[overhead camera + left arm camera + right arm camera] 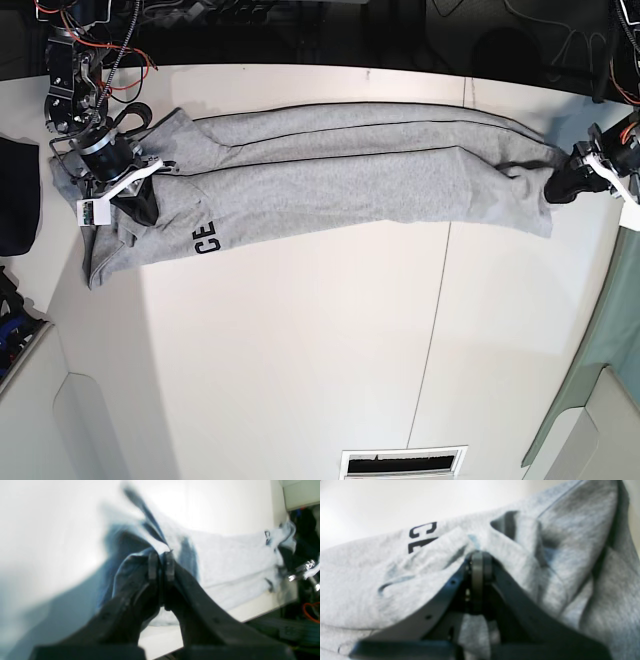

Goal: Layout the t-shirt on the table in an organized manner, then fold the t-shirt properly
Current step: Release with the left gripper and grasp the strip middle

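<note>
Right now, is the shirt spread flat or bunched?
Bunched: the shirt is stretched lengthwise in long folds between both grippers, lettering mostly hidden.

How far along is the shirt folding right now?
Early. Done: both claws are shut on opposite ends of the heather-grey cotton t-shirt, left claw, right claw. In hand: it is stretched lengthwise across the white tabletop. Left: it is still bunched into a long band, so spreading flat and every fold remain.

The grey t-shirt [340, 175] lies stretched in a long, creased band across the far side of the white table [300, 360]. Black letters show near one end.
</note>
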